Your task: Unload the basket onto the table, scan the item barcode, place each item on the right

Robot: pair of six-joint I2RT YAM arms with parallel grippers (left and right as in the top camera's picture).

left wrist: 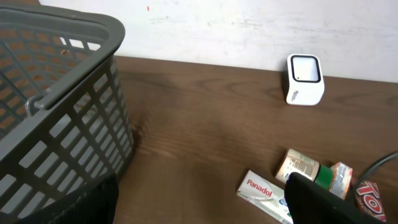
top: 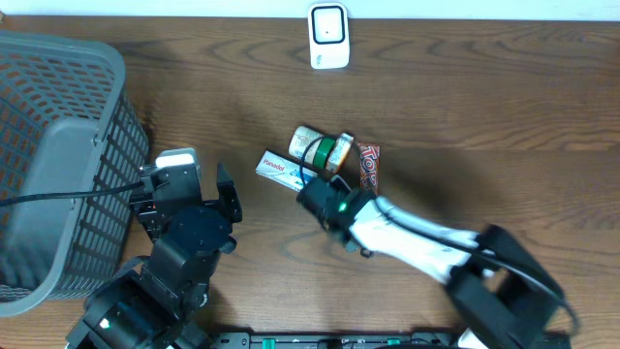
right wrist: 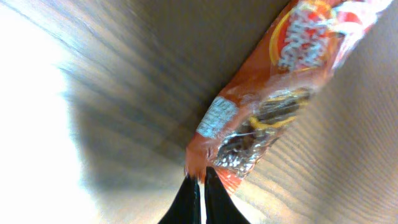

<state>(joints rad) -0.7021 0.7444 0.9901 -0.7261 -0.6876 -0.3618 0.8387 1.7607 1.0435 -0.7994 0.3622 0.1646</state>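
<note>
An orange snack packet (right wrist: 273, 93) lies on the wooden table, with a pale printed patch on its wrap. My right gripper (right wrist: 200, 178) is shut and empty at the packet's near end, and a sliver of orange shows between the black fingertips. From overhead, the right gripper (top: 339, 186) sits just below the packet (top: 368, 167). The white scanner (top: 329, 37) stands at the table's far edge and also shows in the left wrist view as the scanner (left wrist: 305, 79). My left gripper (left wrist: 199, 211) stands open over bare wood, holding nothing.
A Panadol box (top: 281, 170) and a bottle with a green cap (top: 320, 147) lie close beside the packet. A grey mesh basket (top: 58, 145) fills the left side, right beside my left arm. The box (left wrist: 261, 190) lies near my left gripper's right finger.
</note>
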